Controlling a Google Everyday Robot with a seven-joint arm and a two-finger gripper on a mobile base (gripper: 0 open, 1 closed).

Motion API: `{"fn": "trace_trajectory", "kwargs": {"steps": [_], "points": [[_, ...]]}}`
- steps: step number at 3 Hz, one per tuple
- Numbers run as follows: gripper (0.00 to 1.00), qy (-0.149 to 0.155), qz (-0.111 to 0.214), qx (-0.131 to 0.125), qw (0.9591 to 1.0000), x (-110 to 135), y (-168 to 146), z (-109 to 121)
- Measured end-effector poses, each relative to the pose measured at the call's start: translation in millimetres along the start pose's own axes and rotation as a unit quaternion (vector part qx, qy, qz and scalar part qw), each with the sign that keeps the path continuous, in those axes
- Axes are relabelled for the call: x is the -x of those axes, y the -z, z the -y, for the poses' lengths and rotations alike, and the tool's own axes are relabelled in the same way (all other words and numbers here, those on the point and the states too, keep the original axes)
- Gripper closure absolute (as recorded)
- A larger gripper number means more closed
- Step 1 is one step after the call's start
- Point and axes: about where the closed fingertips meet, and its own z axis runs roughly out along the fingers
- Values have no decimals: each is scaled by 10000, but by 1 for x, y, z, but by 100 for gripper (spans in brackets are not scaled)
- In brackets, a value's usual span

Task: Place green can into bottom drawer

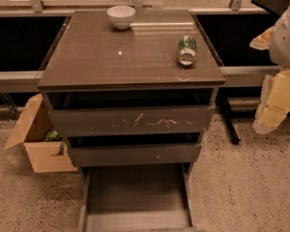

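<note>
The green can (pixel 186 50) lies on its side on the right part of the cabinet top (pixel 111 57), its silvery end facing me. The bottom drawer (pixel 135 192) is pulled out at floor level, and its flat floor is bare. Above it are the plain middle drawer (pixel 134 154) and the top drawer with pale scratch marks (pixel 130 121). My gripper (pixel 274 103), pale yellow under a white arm section (pixel 286 33), hangs at the right edge of the view, beside the cabinet and well apart from the can.
A white bowl (pixel 121 16) stands at the back of the cabinet top. An open cardboard box (pixel 36 141) sits on the floor to the left. A dark table leg (pixel 229 120) stands to the right of the cabinet.
</note>
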Motion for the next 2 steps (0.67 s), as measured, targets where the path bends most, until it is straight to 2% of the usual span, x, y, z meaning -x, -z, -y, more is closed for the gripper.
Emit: {"fn": "trace_trajectory", "kwargs": {"steps": [2], "points": [[0, -148, 173, -57, 9997, 1, -2, 9]]}}
